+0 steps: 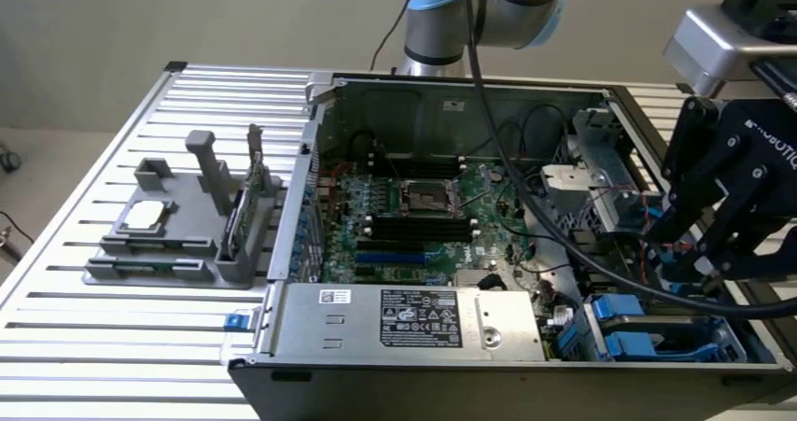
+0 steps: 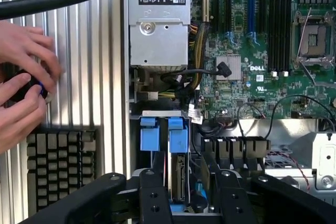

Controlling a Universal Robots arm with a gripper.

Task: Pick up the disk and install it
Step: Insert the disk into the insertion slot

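Slatted metal table (image 1: 88, 346) under the case (image 1: 412, 104); blue-framed disk (image 2: 178, 174) stands edge-on.

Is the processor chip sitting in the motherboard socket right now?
No, the processor chip lies on the grey stand outside the computer case.

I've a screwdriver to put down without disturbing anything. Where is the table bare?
Bare ribbed table lies in front of the grey fixture, to the exterior view's left of the power supply, and again behind the fixture. Crowded: inside the case, most of all the blue drive bay under the gripper.
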